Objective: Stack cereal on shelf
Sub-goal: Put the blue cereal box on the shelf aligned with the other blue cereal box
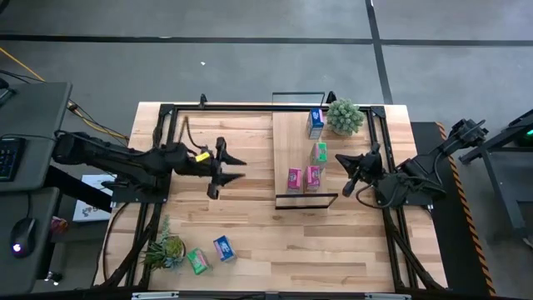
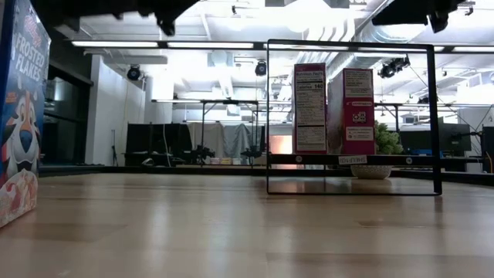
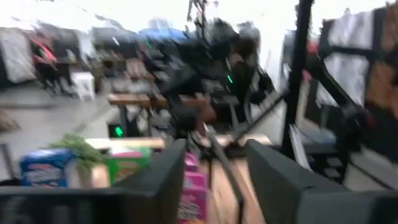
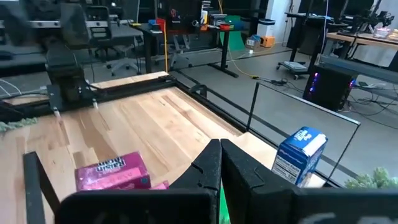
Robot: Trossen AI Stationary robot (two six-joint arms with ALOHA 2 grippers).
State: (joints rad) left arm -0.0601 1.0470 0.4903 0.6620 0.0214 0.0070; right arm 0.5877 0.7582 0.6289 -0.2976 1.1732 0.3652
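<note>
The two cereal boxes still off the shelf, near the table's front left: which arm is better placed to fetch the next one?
Left, probably. The green box and blue box lie on the left arm's side of the table; its end effector is open and empty. The right end effector is shut beside the shelf, farther away.

"FROSTED FLAKES" reads on the blue cereal box (image 2: pixel 17 108); the pink box's (image 2: pixel 310 108) nutrition panel is partly legible.

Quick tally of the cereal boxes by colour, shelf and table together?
Pink boxes: 2
Green boxes: 2
Blue boxes: 2
Total: 6
</note>
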